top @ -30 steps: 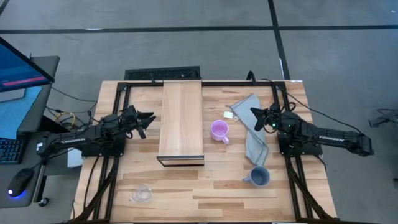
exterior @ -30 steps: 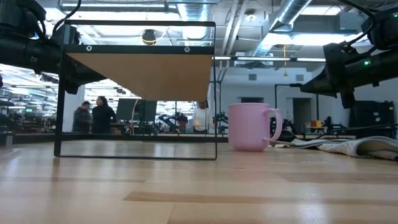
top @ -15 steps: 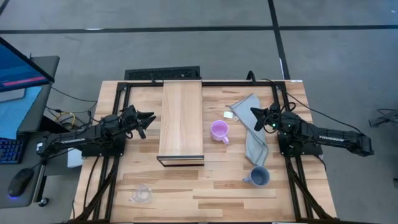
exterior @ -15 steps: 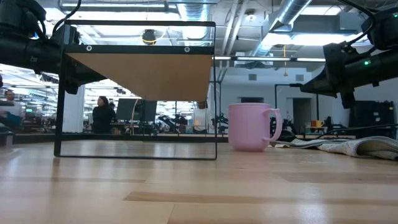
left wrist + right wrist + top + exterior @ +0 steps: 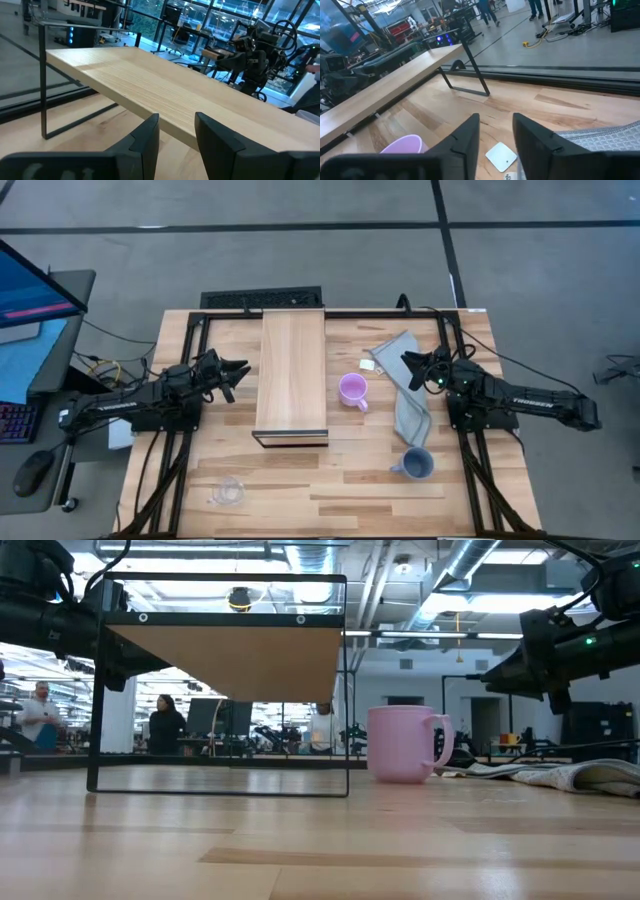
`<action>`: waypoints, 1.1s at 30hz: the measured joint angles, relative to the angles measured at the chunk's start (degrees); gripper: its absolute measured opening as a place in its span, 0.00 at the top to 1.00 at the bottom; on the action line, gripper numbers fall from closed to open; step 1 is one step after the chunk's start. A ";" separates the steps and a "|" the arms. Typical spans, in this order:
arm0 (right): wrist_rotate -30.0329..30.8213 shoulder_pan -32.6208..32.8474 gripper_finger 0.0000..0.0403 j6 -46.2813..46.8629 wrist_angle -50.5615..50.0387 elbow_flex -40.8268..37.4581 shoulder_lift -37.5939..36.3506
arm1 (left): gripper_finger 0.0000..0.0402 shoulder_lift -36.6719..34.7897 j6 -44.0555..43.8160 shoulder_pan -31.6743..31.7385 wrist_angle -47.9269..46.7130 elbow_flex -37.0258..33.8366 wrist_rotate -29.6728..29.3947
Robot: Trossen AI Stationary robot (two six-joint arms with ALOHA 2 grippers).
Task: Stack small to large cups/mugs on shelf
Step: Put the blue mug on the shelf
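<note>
On your slatted wooden tabletop [image 5: 300, 490] a grey cloth [image 5: 405, 395] lies crumpled on the right side, running from the far edge down toward the near right corner. Just beside its far end you have a small white tag [image 5: 369, 365] lying flat; the right wrist view shows it too [image 5: 501, 155]. Off the table's far edge sits a black computer tower on the floor. To your left stands a monitor [image 5: 30, 280] with a blue screen, a computer mouse [image 5: 33, 470] below it. At least three people [image 5: 40, 710] stand in the room behind.
</note>
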 joint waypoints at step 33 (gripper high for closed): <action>-3.82 0.78 0.51 0.72 -0.24 0.00 0.00 | 0.71 22.15 17.33 -11.24 -2.76 27.15 7.27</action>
